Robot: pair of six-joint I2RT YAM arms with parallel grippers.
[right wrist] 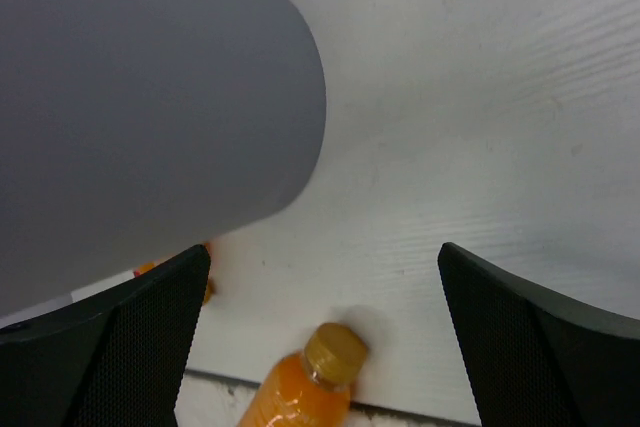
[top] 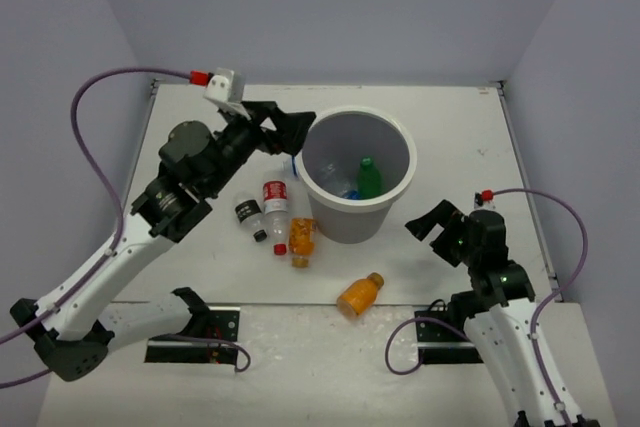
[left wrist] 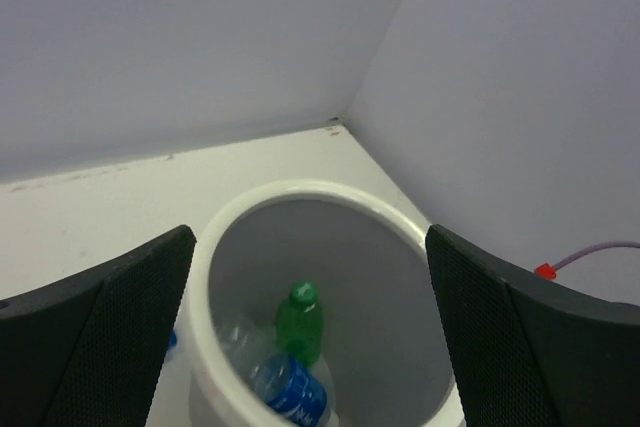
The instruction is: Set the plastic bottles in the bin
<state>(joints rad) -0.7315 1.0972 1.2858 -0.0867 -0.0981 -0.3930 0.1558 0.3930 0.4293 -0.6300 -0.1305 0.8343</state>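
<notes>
White tabletop (top: 200,277), boxed in by pale grey walls. Over at the left gripper (top: 293,137): fingers spread wide, nothing between them, poised just above the left rim of the bin (top: 350,222). Down inside: green bottle (top: 369,177) cap up, blue-label bottle (left wrist: 290,392) lying beside it. Right gripper (top: 438,227) likewise gaping and empty, low on the bin's right, looking down at the near orange bottle (top: 360,293). Waiting on the table: red-label bottle (top: 274,202), black-label bottle (top: 250,217) and second orange bottle (top: 301,239), bunched close by the bin's left side. Risks, by the look of it: nudging that near orange bottle and rolling it off the front edge; clipping the bin wall on a reach into the tight cluster; pinching two bottles at once
</notes>
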